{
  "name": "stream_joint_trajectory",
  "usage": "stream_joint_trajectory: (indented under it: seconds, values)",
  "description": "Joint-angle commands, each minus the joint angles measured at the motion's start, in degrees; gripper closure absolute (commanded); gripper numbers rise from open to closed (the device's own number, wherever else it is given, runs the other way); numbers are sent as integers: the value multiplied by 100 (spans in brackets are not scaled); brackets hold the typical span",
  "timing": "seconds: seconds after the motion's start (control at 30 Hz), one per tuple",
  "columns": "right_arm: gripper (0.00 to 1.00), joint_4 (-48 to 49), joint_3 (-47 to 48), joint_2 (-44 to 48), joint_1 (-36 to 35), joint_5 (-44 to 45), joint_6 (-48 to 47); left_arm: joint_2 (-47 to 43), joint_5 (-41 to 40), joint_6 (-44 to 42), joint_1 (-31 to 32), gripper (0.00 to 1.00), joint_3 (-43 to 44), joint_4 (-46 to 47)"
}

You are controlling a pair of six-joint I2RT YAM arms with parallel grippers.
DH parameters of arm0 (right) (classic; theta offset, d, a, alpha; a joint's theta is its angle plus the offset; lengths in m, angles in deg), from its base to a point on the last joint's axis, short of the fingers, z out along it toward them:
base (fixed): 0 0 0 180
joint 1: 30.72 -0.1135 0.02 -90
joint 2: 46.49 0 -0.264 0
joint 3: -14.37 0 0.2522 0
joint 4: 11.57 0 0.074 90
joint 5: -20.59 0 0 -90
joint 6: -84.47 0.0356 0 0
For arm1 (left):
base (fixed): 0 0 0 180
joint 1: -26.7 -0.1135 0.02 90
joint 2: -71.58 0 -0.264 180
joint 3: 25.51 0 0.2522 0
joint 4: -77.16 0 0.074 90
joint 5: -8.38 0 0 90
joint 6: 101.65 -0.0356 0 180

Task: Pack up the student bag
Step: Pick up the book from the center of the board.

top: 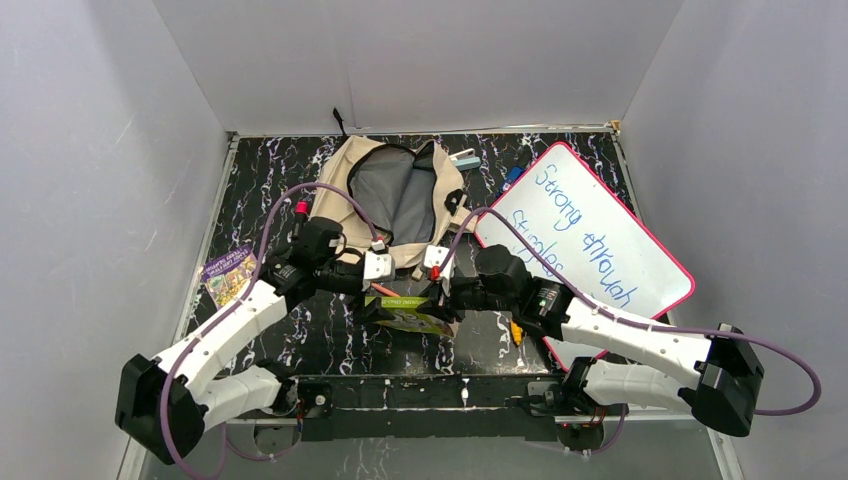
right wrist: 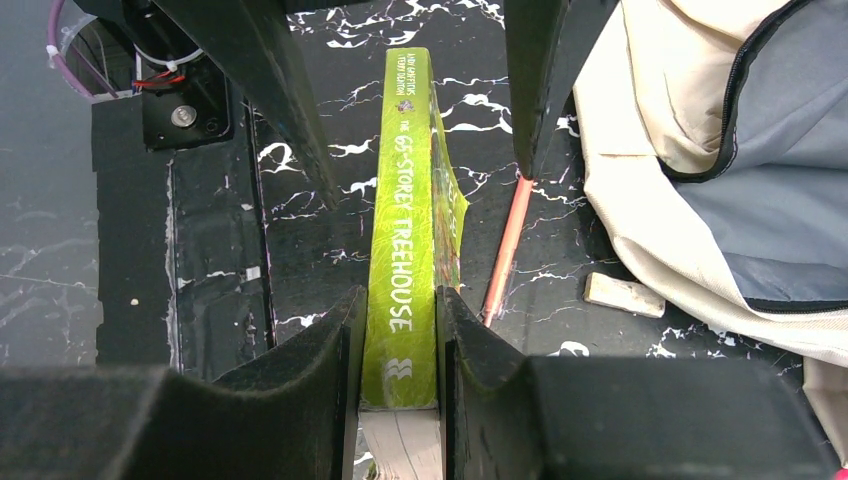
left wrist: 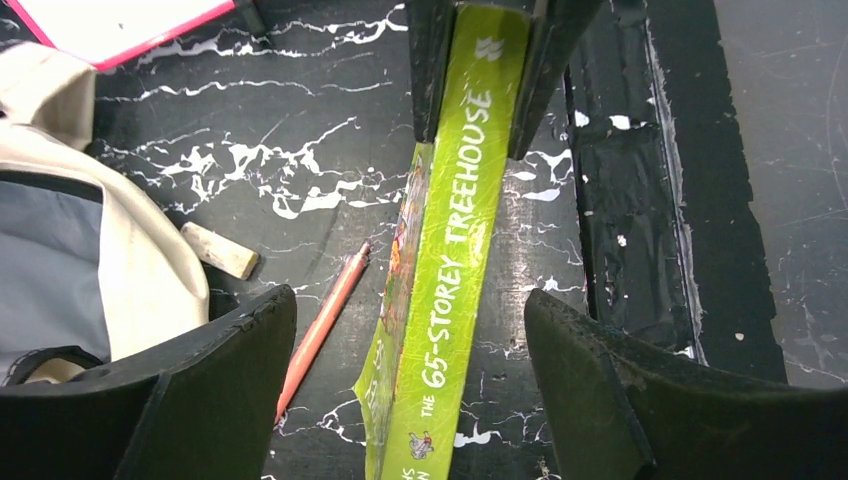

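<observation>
The student bag [top: 398,190], seen from above, lies open at the table's [top: 300,340] far edge, mid-width. Left wrist — the left gripper [left wrist: 405,320] stands wide apart, straddling a green book [left wrist: 455,250] without touching. Right wrist — the right gripper [right wrist: 400,330] is clamped on that book's spine; a pencil [right wrist: 510,240] and eraser [right wrist: 622,293] lie between book and bag.

- The tabletop [top: 270,170] is black with white marble veins.
- The student bag [top: 400,195] lies open at the far middle, its grey lining showing.
- A pink-framed whiteboard [top: 590,235] lies askew to the right of the bag, one corner near it.
- A blue marker [top: 510,178] lies between the bag and the whiteboard.
- A red pencil [left wrist: 325,325] and a small beige block [left wrist: 220,250] lie just beside the bag's near edge.
- A green book [top: 415,315] stands spine-up in front of the bag.
- A purple booklet [top: 228,275] lies well left of the bag.
</observation>
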Motion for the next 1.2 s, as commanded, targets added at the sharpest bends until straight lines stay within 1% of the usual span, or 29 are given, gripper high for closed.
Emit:
stream_joint_trajectory:
  seconds: [0.0,0.1,0.2,0.27,0.33,0.37,0.53,0.6,0.67,0.7,0.8,0.83,0.9,0.93,1.0,1.07,1.17]
  values:
    - [100,428,17,200,-4,-19,-34,172,-136,-97,125,22,-71,-52]
    - [100,441,7,226,-7,13,-20,311,-144,-54,234,29,-91,-74]
    - [100,478,-6,248,-9,53,-25,387,-134,-65,336,34,-118,-96]
    - [100,496,9,246,-6,48,-22,416,-133,-74,385,40,-141,-92]
    - [100,498,12,256,-8,30,-35,448,-101,-67,429,44,-154,-92]
    - [100,498,12,260,-9,28,-33,458,-66,-66,444,48,-155,-98]
    - [99,463,29,305,-7,3,-35,527,23,-33,494,75,-125,-115]
    - [91,381,65,321,-4,-9,-31,537,53,-2,500,84,-83,-117]
    - [76,237,117,357,-9,-29,40,501,121,5,503,97,-48,-148]
    - [68,156,150,395,-9,-58,74,449,135,34,503,100,-26,-152]
    - [54,-55,182,643,-8,-141,229,222,261,147,503,100,-18,-153]
    - [45,-94,172,766,-4,-156,318,112,296,175,499,100,-14,-153]
    - [26,-134,134,1016,-5,-274,451,-136,330,204,503,100,-14,-153]
    - [21,-134,108,1141,-8,-319,498,-328,337,243,503,100,-24,-117]
    - [15,-134,69,1380,-9,-372,571,-589,310,408,503,100,-49,7]
    - [14,-331,40,1503,-9,-408,567,-771,269,633,511,100,-39,112]
    - [13,-327,-61,1623,-7,-523,500,-894,302,778,512,100,37,150]
